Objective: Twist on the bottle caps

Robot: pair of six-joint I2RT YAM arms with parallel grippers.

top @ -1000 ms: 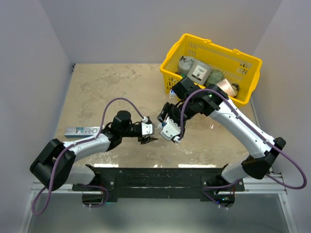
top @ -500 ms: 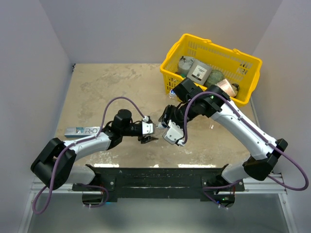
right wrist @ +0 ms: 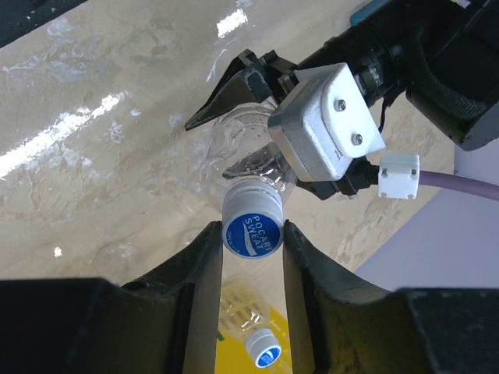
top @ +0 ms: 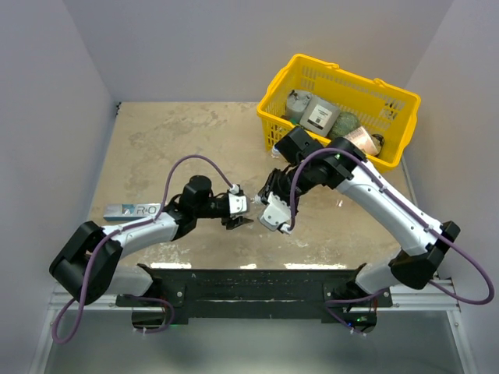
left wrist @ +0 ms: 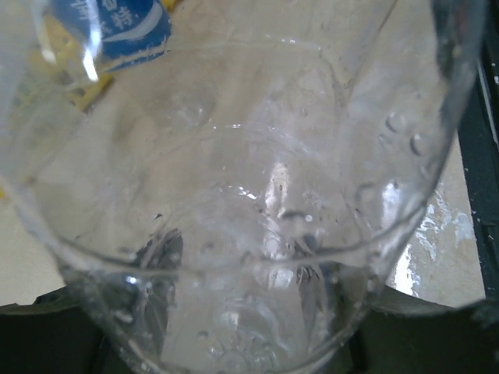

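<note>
A clear unlabelled bottle [right wrist: 238, 167] is held off the table by my left gripper [top: 236, 220], which is shut on its body; in the left wrist view the bottle [left wrist: 249, 195] fills the frame and hides only part of the fingers. A blue bottle cap [right wrist: 253, 234] printed POCARI SWEAT sits on the bottle's neck. My right gripper [right wrist: 250, 226] is shut on this cap, one finger pressed to each side. In the top view the right gripper [top: 259, 199] meets the left one above the table's middle. A second bottle [right wrist: 242, 315] with its own blue cap [right wrist: 263, 348] lies beyond.
A yellow basket [top: 390, 97] holding grey cans and jars stands at the back right. A flat blue-and-white packet [top: 132, 209] lies at the left, beside the left arm. A dark blue bottle label [left wrist: 117, 23] shows through the held bottle.
My right gripper has closed from partly open onto the cap and shifted slightly. The left gripper has kept its hold on the bottle without moving.
</note>
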